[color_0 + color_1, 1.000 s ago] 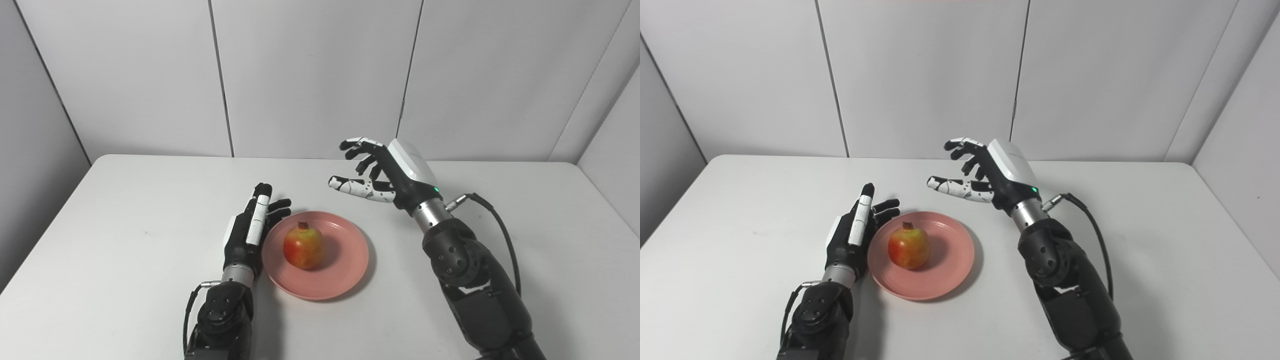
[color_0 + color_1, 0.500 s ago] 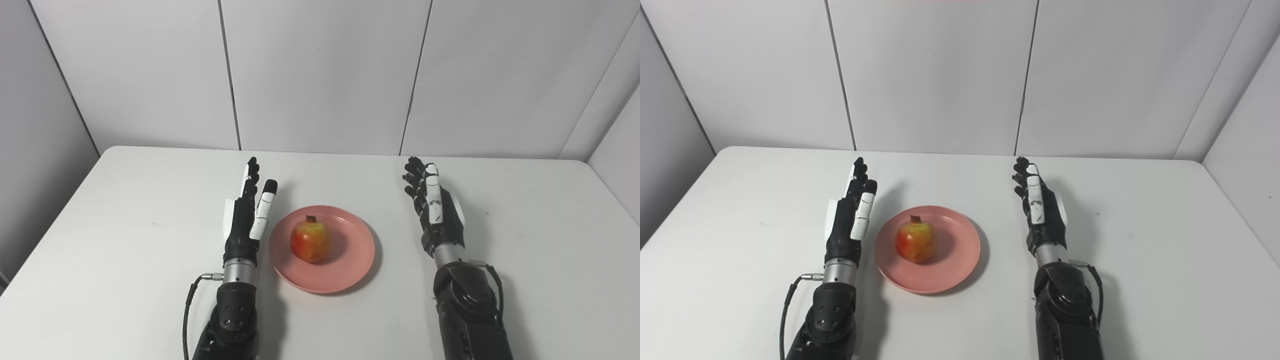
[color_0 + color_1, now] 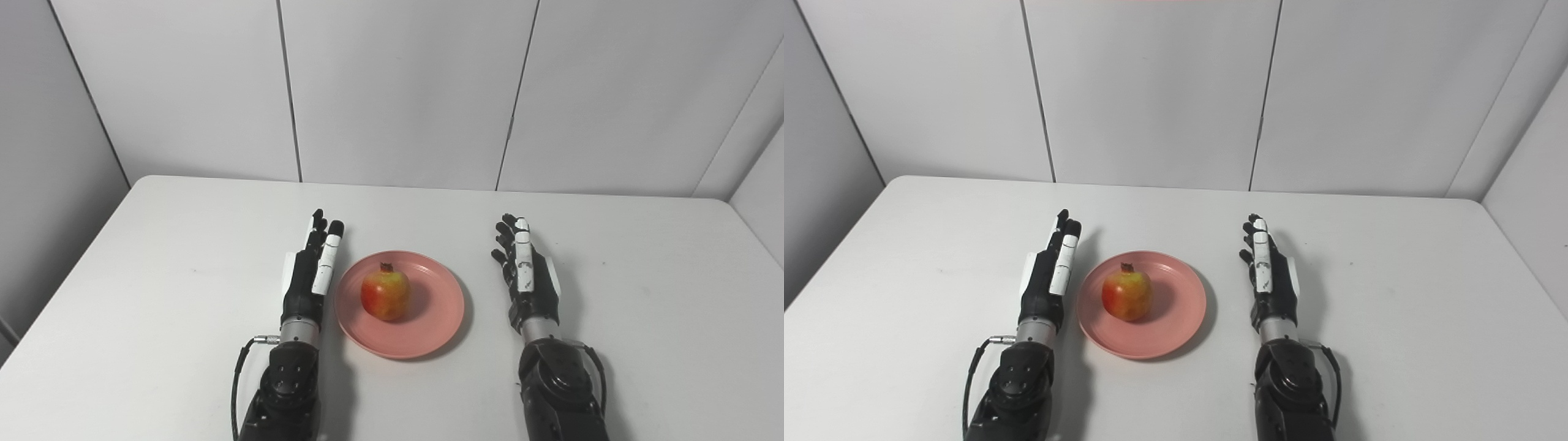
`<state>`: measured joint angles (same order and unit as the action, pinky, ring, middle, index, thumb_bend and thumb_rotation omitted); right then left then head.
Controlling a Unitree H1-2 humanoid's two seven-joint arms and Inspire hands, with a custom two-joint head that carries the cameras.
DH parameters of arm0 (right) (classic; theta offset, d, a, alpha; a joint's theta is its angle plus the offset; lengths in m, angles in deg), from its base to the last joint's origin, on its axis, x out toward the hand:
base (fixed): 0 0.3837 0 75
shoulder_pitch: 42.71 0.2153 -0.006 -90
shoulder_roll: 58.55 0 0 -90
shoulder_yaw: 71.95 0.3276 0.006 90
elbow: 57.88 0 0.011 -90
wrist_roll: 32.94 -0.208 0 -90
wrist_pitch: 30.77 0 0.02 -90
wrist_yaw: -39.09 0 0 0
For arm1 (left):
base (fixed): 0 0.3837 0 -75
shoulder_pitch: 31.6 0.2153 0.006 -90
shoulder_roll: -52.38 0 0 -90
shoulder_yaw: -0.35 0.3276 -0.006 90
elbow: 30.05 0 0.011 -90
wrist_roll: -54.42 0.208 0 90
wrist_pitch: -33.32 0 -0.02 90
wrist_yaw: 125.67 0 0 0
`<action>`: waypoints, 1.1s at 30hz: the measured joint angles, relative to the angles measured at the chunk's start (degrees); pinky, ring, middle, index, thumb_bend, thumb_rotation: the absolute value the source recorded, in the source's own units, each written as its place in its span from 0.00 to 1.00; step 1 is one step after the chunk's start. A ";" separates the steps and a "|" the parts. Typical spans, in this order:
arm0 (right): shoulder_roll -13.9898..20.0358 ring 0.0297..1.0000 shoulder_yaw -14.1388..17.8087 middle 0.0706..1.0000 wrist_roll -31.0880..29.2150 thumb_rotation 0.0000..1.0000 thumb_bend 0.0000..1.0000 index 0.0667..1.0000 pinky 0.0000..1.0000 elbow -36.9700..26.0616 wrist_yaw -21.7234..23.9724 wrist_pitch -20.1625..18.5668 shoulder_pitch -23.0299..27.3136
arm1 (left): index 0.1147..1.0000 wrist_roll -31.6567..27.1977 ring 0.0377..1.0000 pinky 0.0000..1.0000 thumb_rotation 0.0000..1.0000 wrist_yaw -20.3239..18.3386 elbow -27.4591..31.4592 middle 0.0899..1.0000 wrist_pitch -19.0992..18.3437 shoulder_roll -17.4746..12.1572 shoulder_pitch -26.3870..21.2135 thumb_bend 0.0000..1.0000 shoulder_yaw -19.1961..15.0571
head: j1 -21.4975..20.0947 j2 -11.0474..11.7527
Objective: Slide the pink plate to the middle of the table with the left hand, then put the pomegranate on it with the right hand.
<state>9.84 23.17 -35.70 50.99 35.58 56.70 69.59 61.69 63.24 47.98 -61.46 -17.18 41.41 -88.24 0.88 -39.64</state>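
Since a second ago the right hand [image 3: 531, 283] has come off its raised, curled reach beyond the plate and now lies low on its own side of the table, while the left hand [image 3: 308, 275] has straightened its fingers; part of the overall shift is the head cameras re-aiming, as the back wall panels sit differently too. Both hands are empty, edge-on to the table with fingers extended, loosely together and pointing away from the robot, thumbs uppermost. The left hand rests just beside the left rim of the pink plate [image 3: 429, 331]; whether it touches the rim cannot be told. The right hand stands well apart from the plate on the other side. The pomegranate [image 3: 385, 293] sits upright on the plate, crown up, slightly left of the plate's centre, and the plate lies near the middle of the white table [image 3: 153, 245]. Judgement: both parts of the task appear complete, and the step in hand is settling to rest. To finish well, any further withdrawal of the left hand should go outward, away from the rim, so the plate is not nudged and the round fruit does not roll.
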 measured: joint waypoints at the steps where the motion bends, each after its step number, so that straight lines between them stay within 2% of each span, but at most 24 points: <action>1: 0.06 0.96 -0.09 0.91 0.16 1.00 0.80 0.90 1.00 0.00 -0.05 0.03 -0.01 | 1.00 -0.39 1.00 1.00 1.00 -0.11 0.01 1.00 -0.35 -0.01 0.00 0.80 -0.01 | 0.00 0.00; 10: 1.25 0.97 -1.44 0.92 1.42 1.00 0.81 0.88 1.00 0.39 -0.07 0.95 -0.17 | 1.00 -2.70 1.00 1.00 1.00 -0.93 0.79 1.00 -1.56 -0.18 -0.01 0.81 -0.24 | -0.09 0.18; 33: 0.70 0.94 -0.81 0.91 0.51 0.99 0.78 0.88 1.00 0.36 -1.83 0.94 -0.18 | 1.00 -2.75 1.00 1.00 1.00 -0.93 0.95 1.00 -1.60 -0.25 -0.01 0.82 0.07 | -0.62 0.00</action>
<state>10.54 22.36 -35.19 51.35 33.74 57.64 69.41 58.93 62.31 48.92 -63.06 -17.43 41.40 -88.17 0.26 -39.64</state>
